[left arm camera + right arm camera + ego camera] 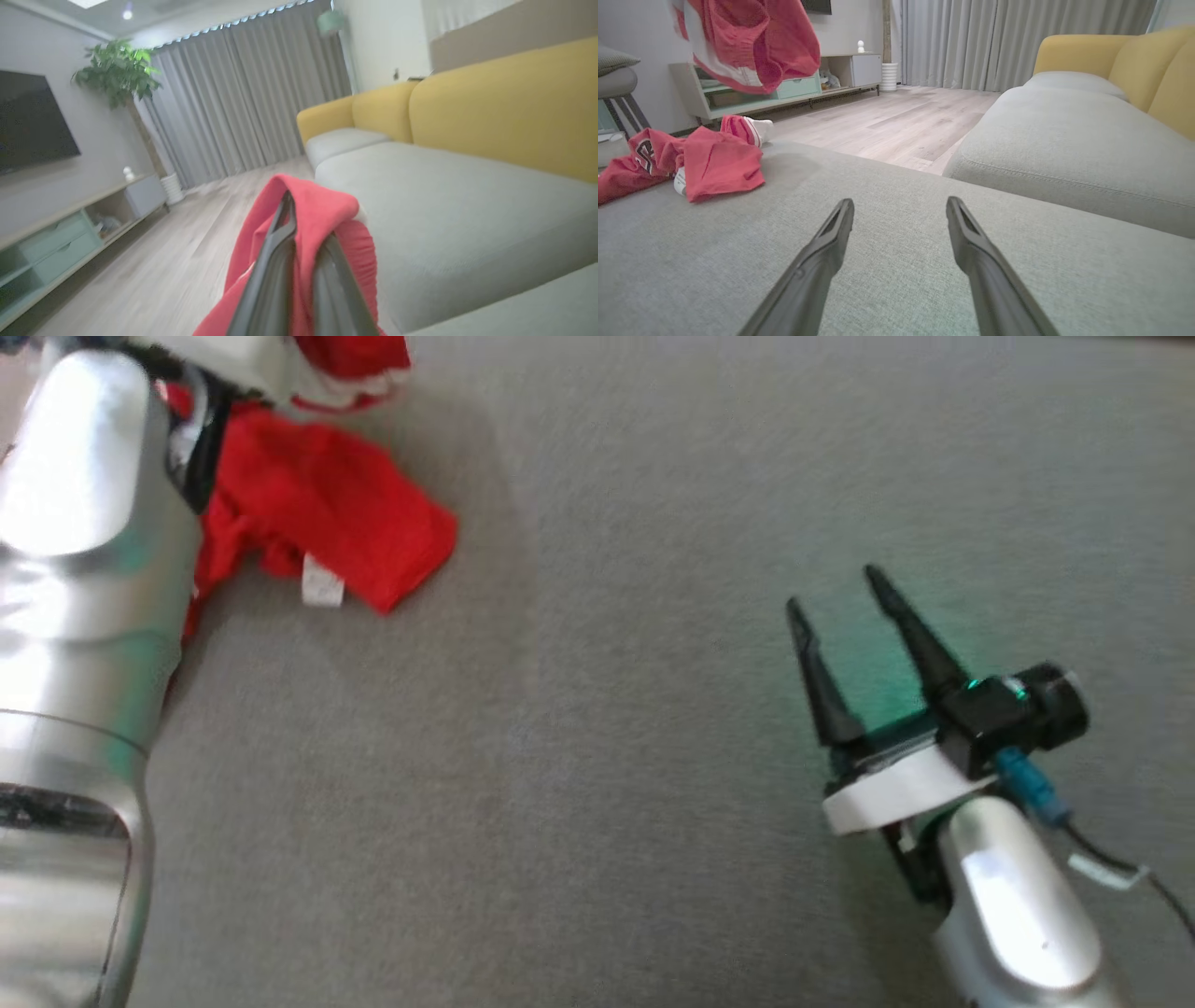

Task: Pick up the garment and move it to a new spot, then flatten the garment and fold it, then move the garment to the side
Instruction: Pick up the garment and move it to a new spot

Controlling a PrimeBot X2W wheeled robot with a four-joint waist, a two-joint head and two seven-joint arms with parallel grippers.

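Fully lifted, the red garment hangs from your left tool, clamped on its edge for carrying, while your right tool waits spread over the sofa seat.

A yellow-backed sofa with grey cushions stands by grey curtains, a potted plant, a wall television and a pale wood floor.

Yellow-backed grey sofa; grey curtains; plant; TV; wood floor.
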